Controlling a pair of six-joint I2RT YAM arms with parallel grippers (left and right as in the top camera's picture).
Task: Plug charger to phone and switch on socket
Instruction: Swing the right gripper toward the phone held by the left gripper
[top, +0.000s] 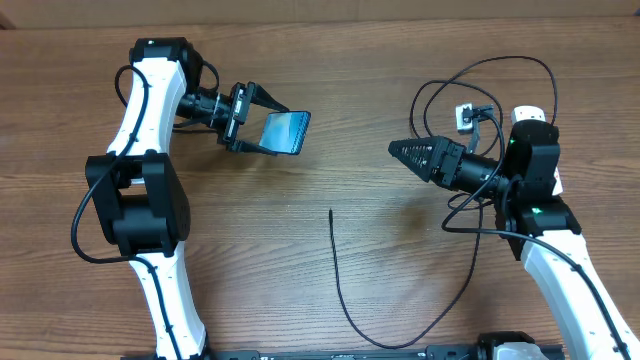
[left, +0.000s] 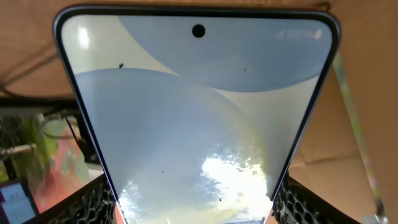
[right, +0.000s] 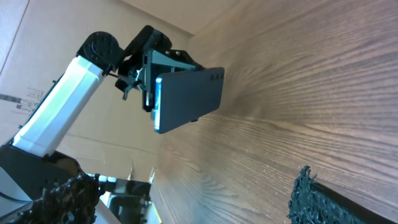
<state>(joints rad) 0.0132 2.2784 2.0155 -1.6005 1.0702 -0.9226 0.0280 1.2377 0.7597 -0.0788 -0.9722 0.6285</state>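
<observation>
My left gripper (top: 262, 125) is shut on the phone (top: 287, 132) and holds it tilted above the table at the upper left. The phone's glowing screen (left: 199, 118) fills the left wrist view, clamped between the fingers (left: 196, 208). The right wrist view shows the phone (right: 186, 99) edge-on in that gripper. The charger is a thin black cable lying on the table, with its connector tip (top: 331, 213) in the middle. It curves down and round to the right (top: 400, 345). My right gripper (top: 400, 152) is open and empty (right: 193, 180), pointing left toward the phone. The socket is out of view.
Black cables loop above and around the right arm (top: 500, 70). A small camera is mounted at the right wrist. Cardboard walls (right: 74, 25) stand behind the left arm. Bare wooden tabletop (top: 330, 60) lies between the arms.
</observation>
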